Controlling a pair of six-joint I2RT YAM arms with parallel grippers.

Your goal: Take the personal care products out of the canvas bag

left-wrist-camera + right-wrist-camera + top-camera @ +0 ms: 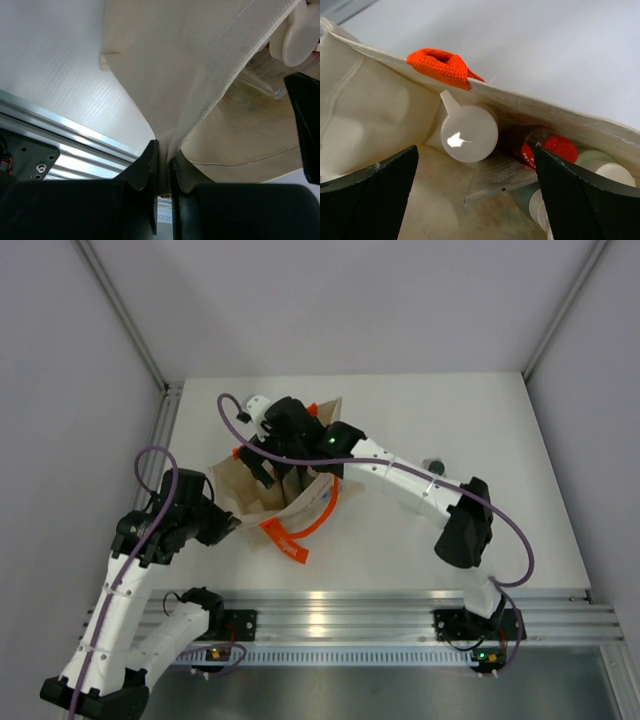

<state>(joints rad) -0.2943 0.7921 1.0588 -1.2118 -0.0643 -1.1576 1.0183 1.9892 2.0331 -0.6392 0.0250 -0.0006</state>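
As left hand (164, 155) pinches bag (200, 65) edge, right hand (474, 150) spread inside

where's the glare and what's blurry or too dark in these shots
Top external: even light, with a bright glare streak on the aluminium rail. Left wrist: the left gripper is nearly black, while the canvas bag it pinches shows its weave sharply. Right wrist: a glare spot sits on the white cap, and the right gripper is dark, its fingers soft.
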